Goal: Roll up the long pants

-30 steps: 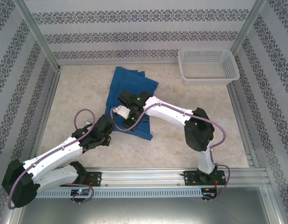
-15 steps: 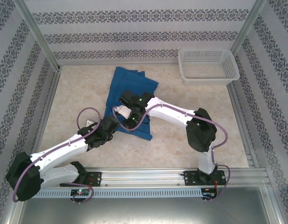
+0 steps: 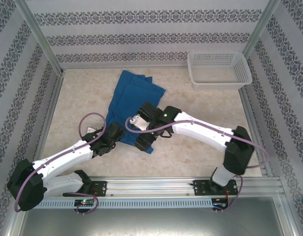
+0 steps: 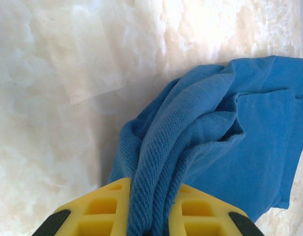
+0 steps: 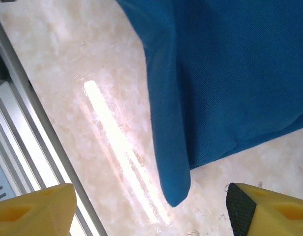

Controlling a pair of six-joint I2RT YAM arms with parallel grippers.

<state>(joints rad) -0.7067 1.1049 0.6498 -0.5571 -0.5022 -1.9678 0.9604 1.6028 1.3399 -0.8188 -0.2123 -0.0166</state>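
The long pants (image 3: pixel 134 96) lie as a folded royal-blue cloth on the pale table, left of centre. My left gripper (image 3: pixel 118 133) is at their near-left edge. In the left wrist view its yellow fingers (image 4: pixel 104 211) are shut on a bunched ridge of the long pants (image 4: pixel 249 132), which rises off the table. My right gripper (image 3: pixel 144 140) is over the near corner of the cloth. It stands open in the right wrist view (image 5: pixel 151 209), and a folded corner of the long pants (image 5: pixel 173 187) lies just ahead of the gap, untouched.
A white mesh basket (image 3: pixel 219 69) stands at the back right corner. Patterned walls with metal posts close in the table on three sides. A metal rail (image 3: pixel 156 186) carrying the arm bases runs along the near edge and shows as (image 5: pixel 23 123) beside the right gripper.
The left gripper shut on the near-left edge of the pants. The right gripper opened and let go of the cloth, and its arm swung toward the near right.
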